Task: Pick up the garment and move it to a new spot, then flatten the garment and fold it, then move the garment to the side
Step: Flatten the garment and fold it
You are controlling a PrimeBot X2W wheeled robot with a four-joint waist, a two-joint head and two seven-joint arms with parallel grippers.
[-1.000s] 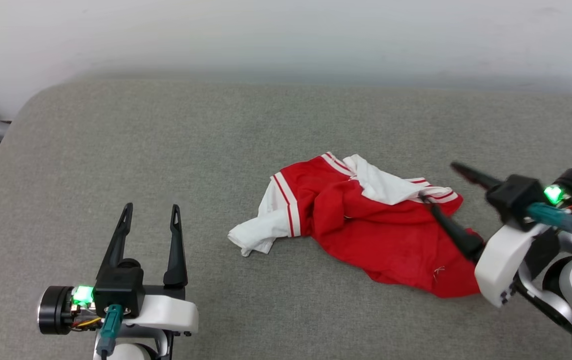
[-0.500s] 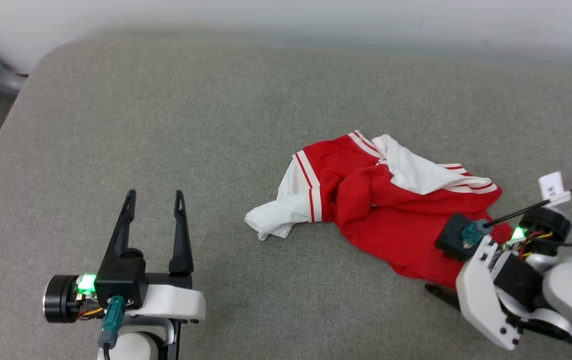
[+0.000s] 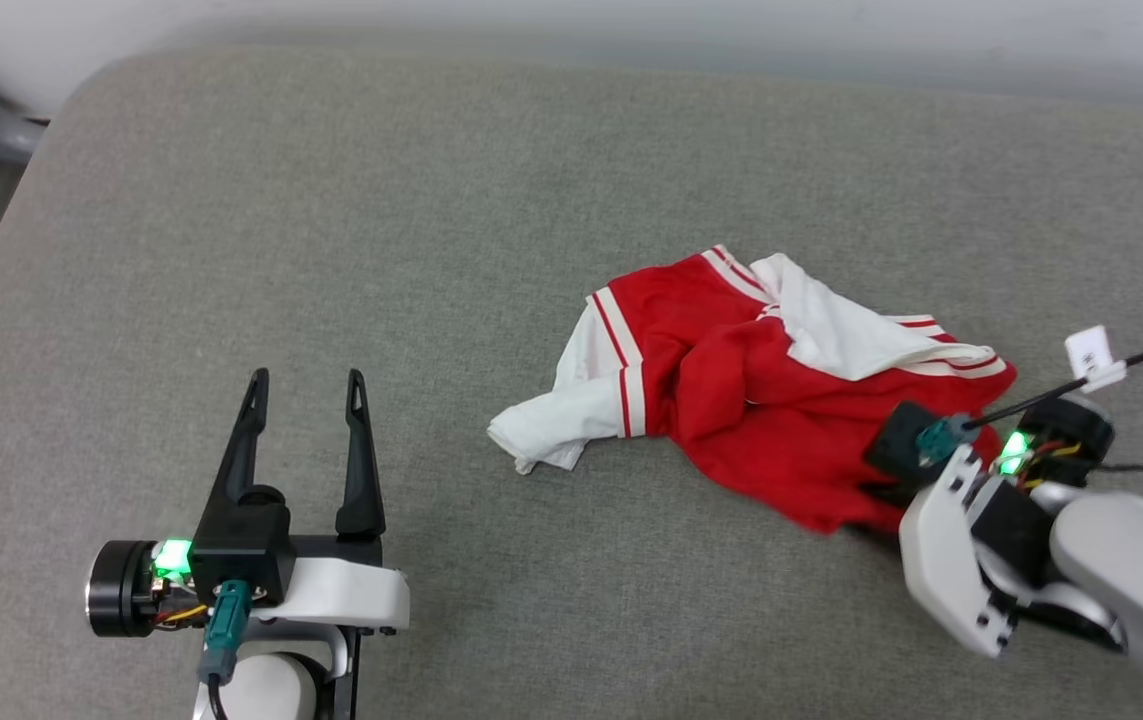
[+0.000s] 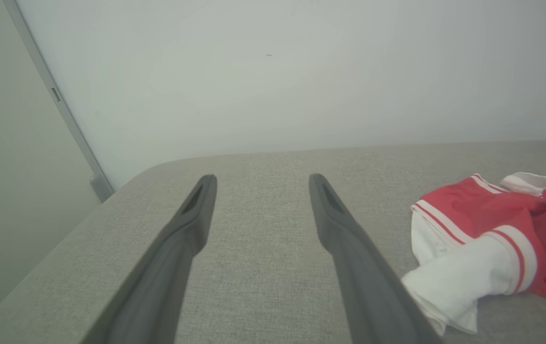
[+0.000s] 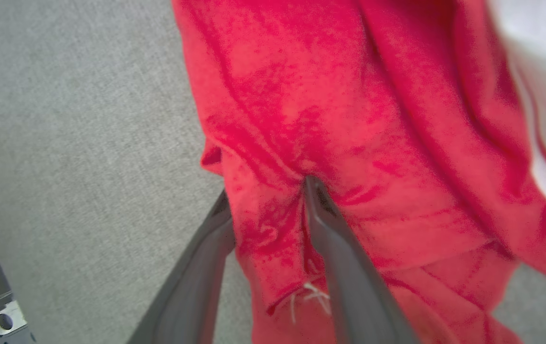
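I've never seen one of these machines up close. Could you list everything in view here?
garment: one, red with white sleeves and striped trim, crumpled on the cushion right of centre.
cushion: one, grey fabric, beneath everything.
wall: one, pale, behind the cushion.
metal frame: one, grey, past the cushion's far left corner.
tag: one, white, on a black cable by the right wrist.
left gripper: one, dark fingers, open, over bare cushion left of the garment.
right gripper: one, dark fingers, apart astride a fold at the garment's near right edge.
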